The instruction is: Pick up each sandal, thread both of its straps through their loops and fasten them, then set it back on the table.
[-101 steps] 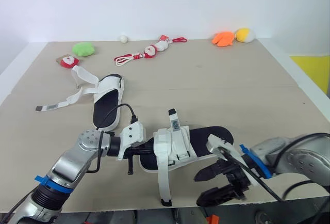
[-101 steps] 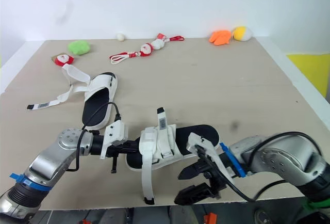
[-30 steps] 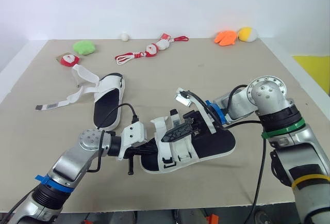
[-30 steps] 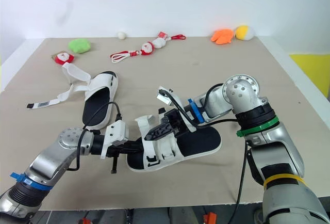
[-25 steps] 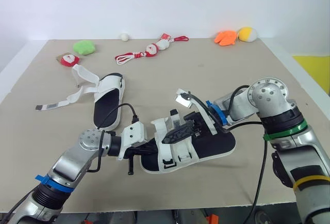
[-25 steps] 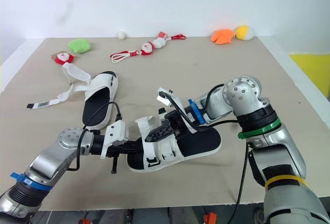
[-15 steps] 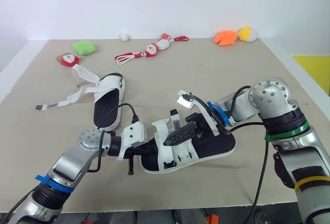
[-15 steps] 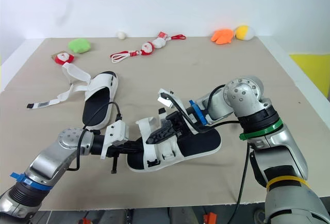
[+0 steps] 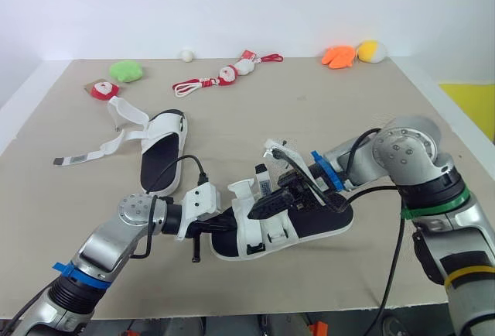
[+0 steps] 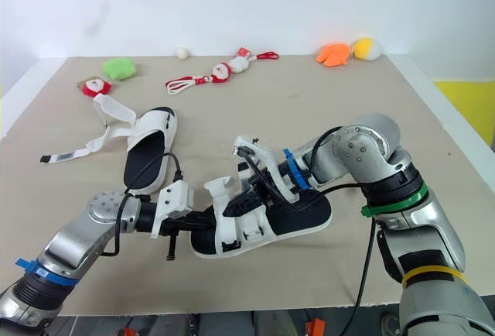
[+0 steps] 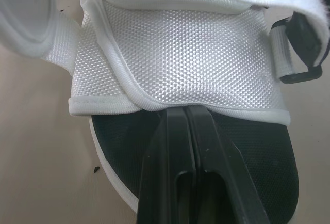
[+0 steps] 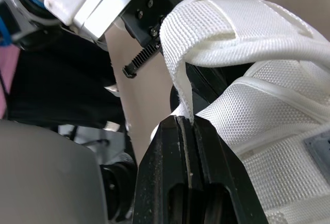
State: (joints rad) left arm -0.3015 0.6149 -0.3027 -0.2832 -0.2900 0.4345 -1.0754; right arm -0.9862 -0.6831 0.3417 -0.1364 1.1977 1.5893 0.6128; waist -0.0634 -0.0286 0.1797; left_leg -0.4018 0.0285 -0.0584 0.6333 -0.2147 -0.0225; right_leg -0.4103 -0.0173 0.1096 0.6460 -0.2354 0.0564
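My left gripper (image 11: pixel 183 111) holds the near sandal (image 9: pixel 321 224) down; my right gripper (image 12: pixel 185 123) pinches its strap (image 12: pixel 216 33). The far sandal (image 9: pixel 158 158) is not done yet.

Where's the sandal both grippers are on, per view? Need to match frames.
Left eye view: near sandal, low centre, between the arms.
Right eye view: near sandal, low centre.
Left wrist view: its white mesh upper and black footbed, just ahead of the left gripper.
Right wrist view: its white strap, pinched by the right gripper.
Shared landmark: the left gripper resting on the sandal's end.
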